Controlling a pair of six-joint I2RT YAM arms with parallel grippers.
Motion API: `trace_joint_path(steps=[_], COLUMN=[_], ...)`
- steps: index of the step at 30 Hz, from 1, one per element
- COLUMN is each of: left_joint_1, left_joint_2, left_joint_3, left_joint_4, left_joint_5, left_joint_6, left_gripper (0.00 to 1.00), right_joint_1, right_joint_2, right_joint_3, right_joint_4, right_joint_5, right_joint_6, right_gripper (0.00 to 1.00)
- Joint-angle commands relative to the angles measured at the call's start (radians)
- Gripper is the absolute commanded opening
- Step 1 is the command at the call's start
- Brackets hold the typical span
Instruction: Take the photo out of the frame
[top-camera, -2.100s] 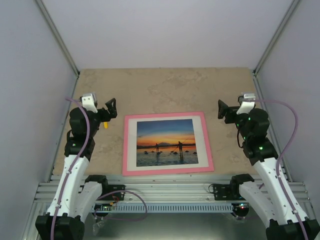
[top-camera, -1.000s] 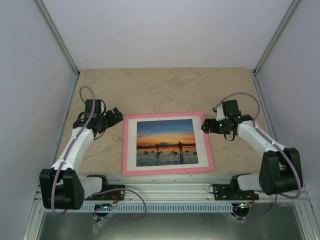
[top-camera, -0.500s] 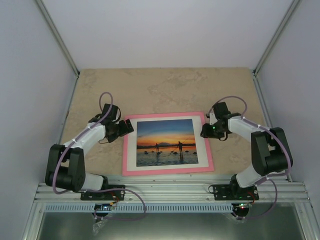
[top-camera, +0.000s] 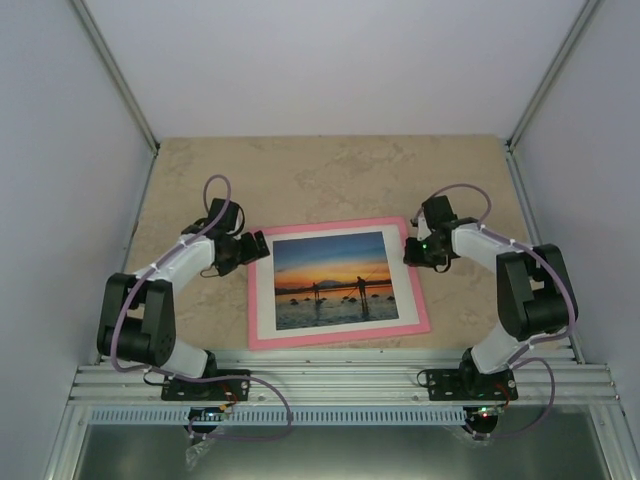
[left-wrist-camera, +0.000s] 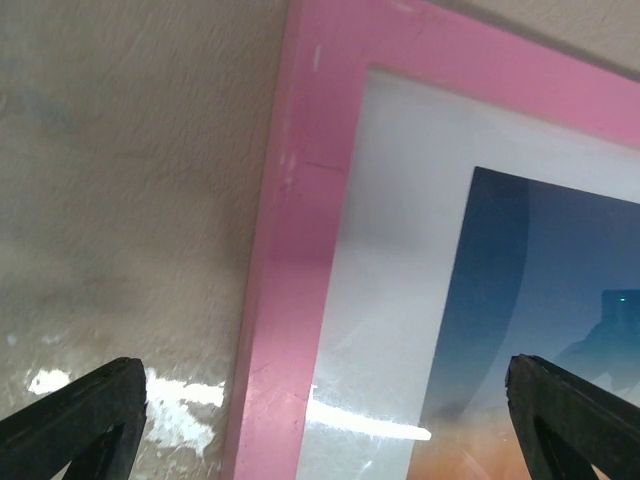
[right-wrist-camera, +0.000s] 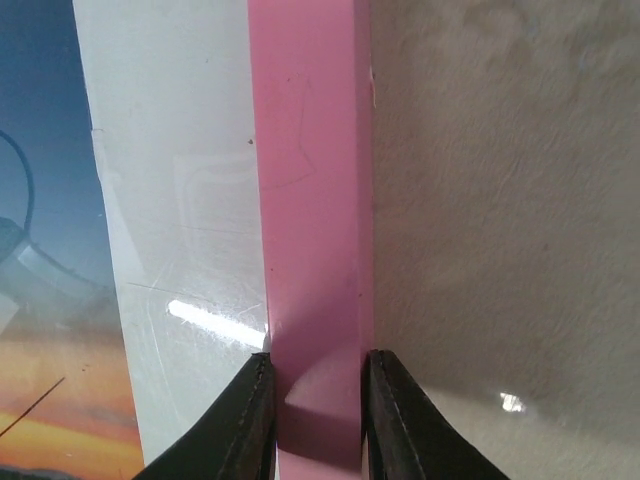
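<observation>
The pink frame (top-camera: 340, 338) lies face up in the middle of the table, slightly skewed, with its right side further back. Inside a white mat (top-camera: 263, 290) sits the photo (top-camera: 333, 280), an orange sunset over blue water. My right gripper (top-camera: 411, 247) is shut on the frame's right rail near the far corner. The wrist view shows both fingers of the right gripper (right-wrist-camera: 317, 410) pressing the pink rail (right-wrist-camera: 310, 200), beside the photo (right-wrist-camera: 40, 150). My left gripper (top-camera: 257, 245) stands open, and in the wrist view the left gripper (left-wrist-camera: 320, 420) straddles the left rail (left-wrist-camera: 300, 220), mat and photo (left-wrist-camera: 540, 270).
The beige stone-patterned tabletop (top-camera: 330, 175) stretches behind and beside the frame. White walls (top-camera: 60, 150) close in the left, right and back. An aluminium rail (top-camera: 340, 380) carrying both arm bases runs along the near edge.
Both arms came in to the frame's far corners. The right gripper closed on the right rail, and the frame turned slightly, its right side now further back. The left gripper stayed open.
</observation>
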Motion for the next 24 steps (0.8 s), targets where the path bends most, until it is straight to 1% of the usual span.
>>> trace_joint_path(steps=[1, 11, 18, 22, 24], left_joint_1=[-0.003, -0.002, -0.003, -0.004, -0.003], left_joint_2=[0.030, 0.133, 0.245, 0.283, 0.294], left_joint_3=[0.057, 0.089, 0.174, 0.205, 0.214], left_joint_4=[0.003, 0.028, 0.032, 0.027, 0.023], left_joint_5=[0.008, 0.014, 0.050, 0.091, 0.102], left_joint_6=[0.034, 0.082, 0.108, 0.117, 0.118], left_gripper=[0.99, 0.98, 0.91, 0.84, 0.81], right_joint_1=[-0.022, -0.077, -0.112, -0.121, -0.121], right_joint_2=[0.053, 0.186, 0.285, 0.326, 0.334], right_joint_3=[0.060, 0.207, 0.339, 0.394, 0.415], right_joint_4=[0.066, 0.098, 0.086, 0.092, 0.088], right_joint_5=[0.042, 0.062, 0.065, 0.063, 0.059], right_joint_6=[0.041, -0.012, -0.070, -0.076, -0.078], right_gripper=[0.06, 0.06, 0.10, 0.13, 0.16])
